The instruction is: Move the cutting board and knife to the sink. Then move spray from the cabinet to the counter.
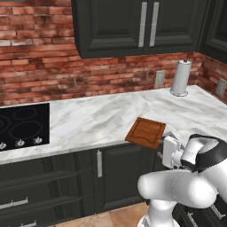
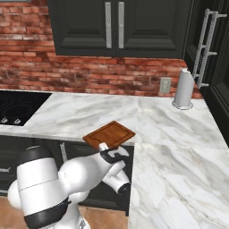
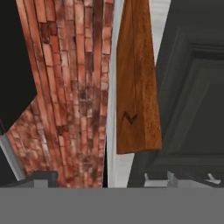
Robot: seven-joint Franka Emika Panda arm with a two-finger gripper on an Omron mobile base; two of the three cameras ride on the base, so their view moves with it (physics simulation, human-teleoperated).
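cutting board [image 1: 145, 131] overhangs counter [image 1: 97, 119] edge; paper towel roll [image 1: 181, 78] behind.

You see the counter [image 1: 102, 119], white veined marble: the cutting board [image 1: 146, 131] overhanging its front edge, a paper towel roll [image 1: 181, 78] upright near the wall.

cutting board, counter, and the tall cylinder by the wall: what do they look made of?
Cutting board: wood, reddish-brown with visible grain, matte. Counter: looks like marble or a marble-look stone, white with grey veins, smooth. Cylinder: likely paper, a pale grey roll of towels on a holder, though the render leaves it open.
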